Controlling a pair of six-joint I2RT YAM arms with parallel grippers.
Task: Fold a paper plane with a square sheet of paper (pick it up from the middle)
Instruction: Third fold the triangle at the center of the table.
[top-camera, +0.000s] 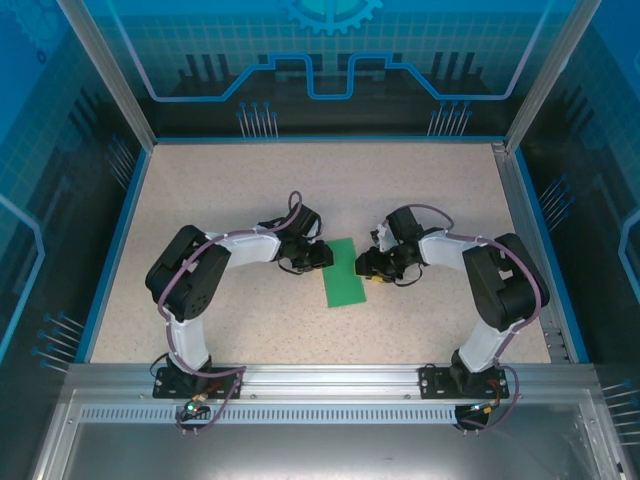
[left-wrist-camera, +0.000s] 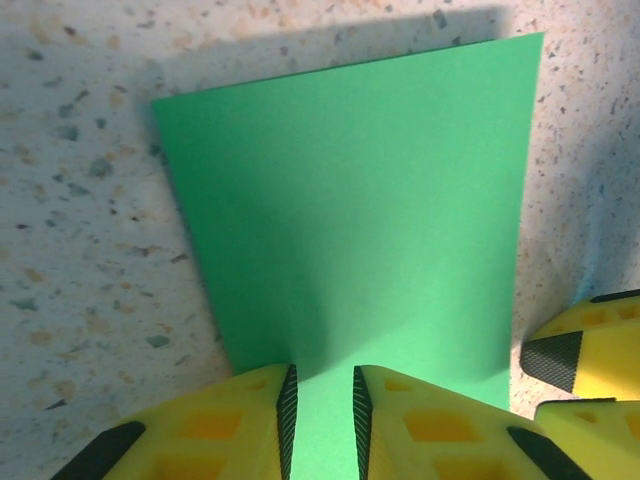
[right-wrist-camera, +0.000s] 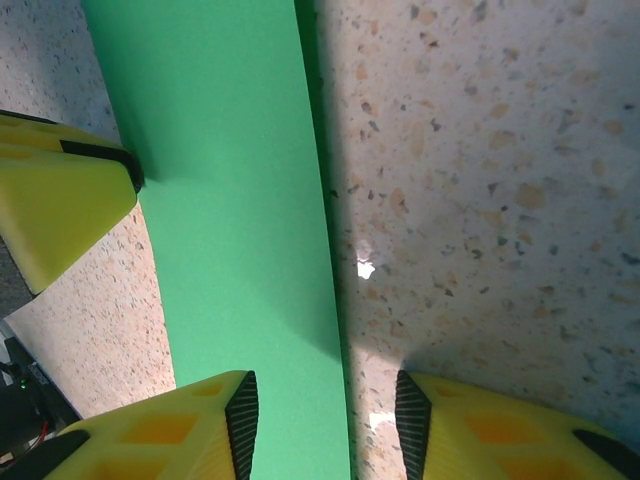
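One bright green paper sheet (top-camera: 342, 273) — narrow rectangle, plain, unmarked.

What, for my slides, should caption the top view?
Left gripper and right gripper flank green paper on a speckled table.

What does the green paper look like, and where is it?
The green paper is thin, plain and bright green, a long rectangle, maybe folded in half. It lies flat near the middle of the speckled table, slightly tilted. The left end effector stands over one edge, jaws slightly apart; the right end effector has another edge between its parted jaws. Whether they touch it I cannot tell.
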